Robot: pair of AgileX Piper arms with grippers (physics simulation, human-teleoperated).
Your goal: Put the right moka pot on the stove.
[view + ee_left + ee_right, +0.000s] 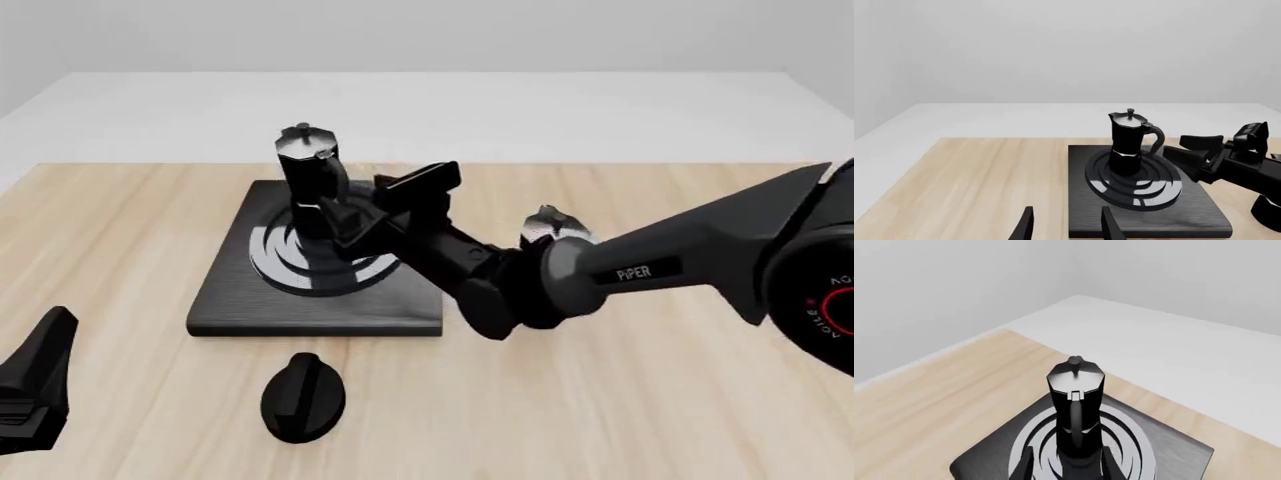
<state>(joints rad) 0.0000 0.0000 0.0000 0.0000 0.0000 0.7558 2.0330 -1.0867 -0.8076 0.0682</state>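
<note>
Right moka pot (310,172) upright on stove (227,300) rings — right gripper (1066,467) fingers open astride handle, probably released; left gripper (1066,225) open, idle.

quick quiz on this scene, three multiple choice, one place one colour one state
1. Where is the pot?
a) in the left gripper
b) upright on the stove, on its rings
c) lying on its side off the stove

2. What colour are the rings?
a) red
b) blue
c) silver-grey

3. How is the left gripper?
a) open, holding nothing
b) shut on the pot
c) shut on nothing

Answers:
1 b, its base sits in the middle of the rings.
2 c, pale bands on the black slab.
3 a, its fingers stand apart with only table between them.
</note>
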